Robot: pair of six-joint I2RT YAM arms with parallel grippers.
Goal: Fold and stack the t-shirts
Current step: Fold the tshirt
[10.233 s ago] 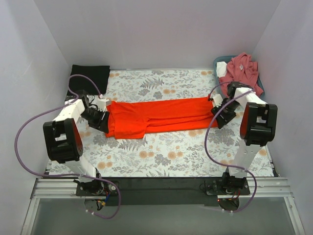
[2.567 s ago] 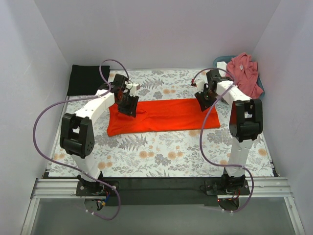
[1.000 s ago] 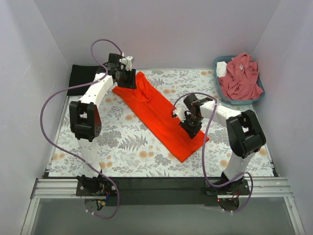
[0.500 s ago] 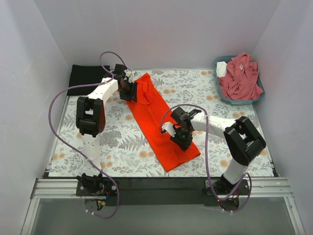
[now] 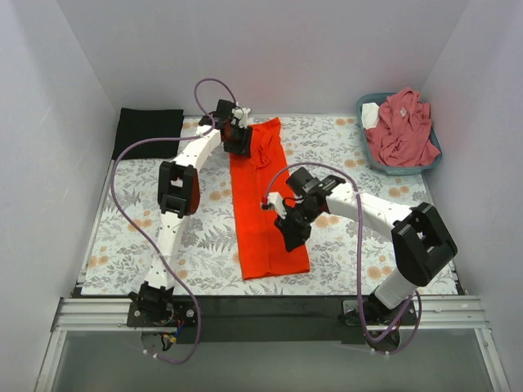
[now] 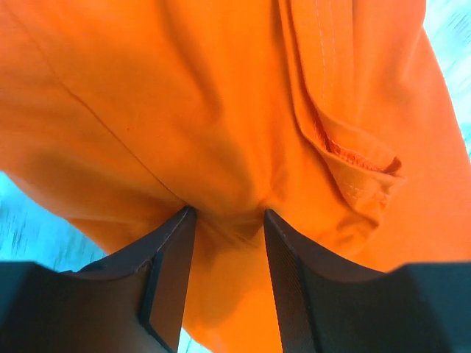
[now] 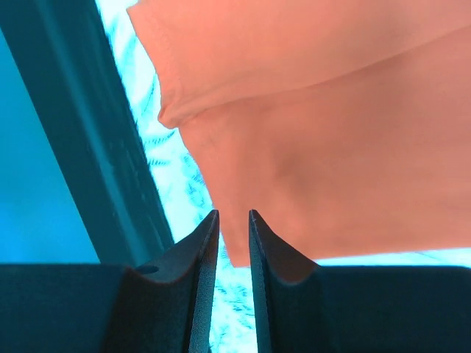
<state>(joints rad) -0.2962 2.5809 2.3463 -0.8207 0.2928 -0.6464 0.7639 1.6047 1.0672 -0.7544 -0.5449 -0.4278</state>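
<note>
At the far left corner of the bench lies a black folded cloth t-shirt (image 5: 148, 131), flat and well apart from the rest. To its right the left arm reaches to the far side of the floral-patterned bench covering (image 5: 196, 245), where the left hand (image 5: 239, 139) (image 6: 228, 213) sits at the far end of a bright orange-red short-sleeved t-shirt (image 5: 257, 212) (image 6: 184, 110). In the left wrist view its dark fingers (image 6: 171, 272) stand fairly narrow, with the orange cloth lying beneath them.

The orange-red t-shirt lies as a long narrow strip, running from the far side toward the near edge, about mid-bench. The right hand (image 5: 292, 231) (image 7: 232, 215) is at the strip's right edge, toward its near end. In the right wrist view its fingers (image 7: 195, 279) are almost together, above the hem of the t-shirt (image 7: 331, 169).

In the far right corner a blue-grey plastic basket (image 5: 406, 170) holds a crumpled dusty-pink t-shirt (image 5: 404, 122).
</note>
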